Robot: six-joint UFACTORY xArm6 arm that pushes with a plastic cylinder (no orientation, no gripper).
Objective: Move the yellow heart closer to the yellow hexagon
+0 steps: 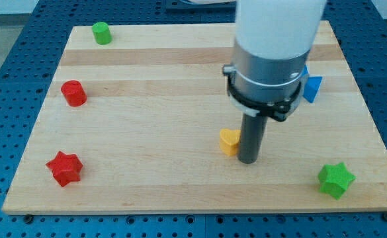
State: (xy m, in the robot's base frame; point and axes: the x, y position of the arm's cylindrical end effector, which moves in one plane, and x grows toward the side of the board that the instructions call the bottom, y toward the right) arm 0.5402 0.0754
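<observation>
A yellow heart (pixel 229 141) lies on the wooden board (pixel 147 132), a little right of the middle. My tip (pixel 249 160) rests on the board right beside the heart, on its right side, touching or nearly touching it. No yellow hexagon shows; the arm's white and grey body (pixel 272 53) hides part of the board's upper right.
A green cylinder (pixel 101 32) sits at the top left. A red cylinder (pixel 74 93) is at the left edge, a red star (pixel 65 168) at the bottom left. A green star (pixel 335 179) is at the bottom right. A blue block (pixel 312 88) peeks out right of the arm.
</observation>
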